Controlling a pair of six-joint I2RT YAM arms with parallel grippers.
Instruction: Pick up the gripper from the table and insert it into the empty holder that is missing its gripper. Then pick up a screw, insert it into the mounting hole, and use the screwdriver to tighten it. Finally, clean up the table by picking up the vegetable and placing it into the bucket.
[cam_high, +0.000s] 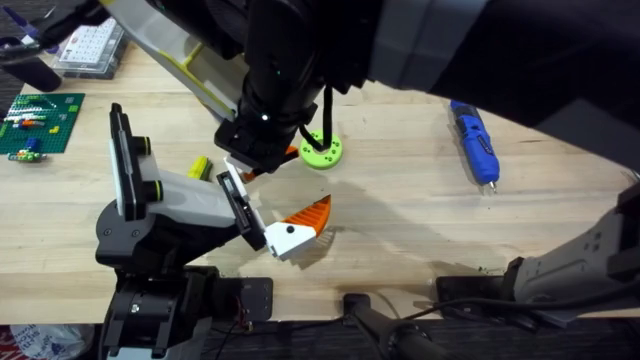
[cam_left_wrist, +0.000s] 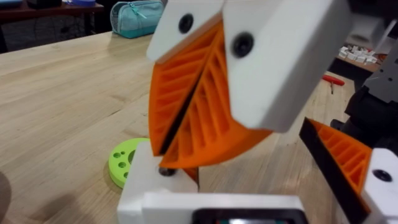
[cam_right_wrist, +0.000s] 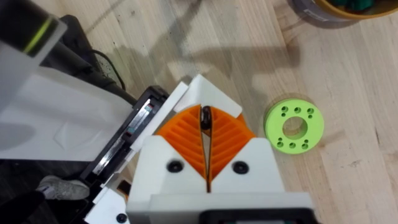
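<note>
Right claw (cam_high: 250, 168) (cam_right_wrist: 205, 121): your right arm reaches across the middle to the left half of the light wooden tabletop (cam_high: 400, 220). Its white fingers with orange ribbed pads (cam_right_wrist: 231, 134) are pressed together, pinching a small dark part (cam_right_wrist: 205, 118) at the tips. From the left wrist camera you see those tips just above a dark hole (cam_left_wrist: 165, 171) in the white mount at the left arm's end.

Left claw (cam_high: 290, 228): points to the right, low over the tabletop. You cannot tell how this claw is set.

Gripper, the white block with a tapered orange ribbed finger (cam_high: 305, 220) (cam_left_wrist: 342, 155): sits at the tip of the left arm, just under the right claw's tips.

Flat lime-green ring with small holes (cam_high: 322, 150) (cam_right_wrist: 293, 127) (cam_left_wrist: 124, 162): lies flat just beside the right claw, on its far right.

Slim blue pen-shaped screwdriver (cam_high: 474, 140): lies on the tabletop, far right, well apart from both claws.

Small round bucket with an orange rim and teal-green inside (cam_right_wrist: 323, 12): you catch its edge in the right wrist camera, near the ring.

Small yellow piece (cam_high: 200, 167): lies near the left arm's white body.
</note>
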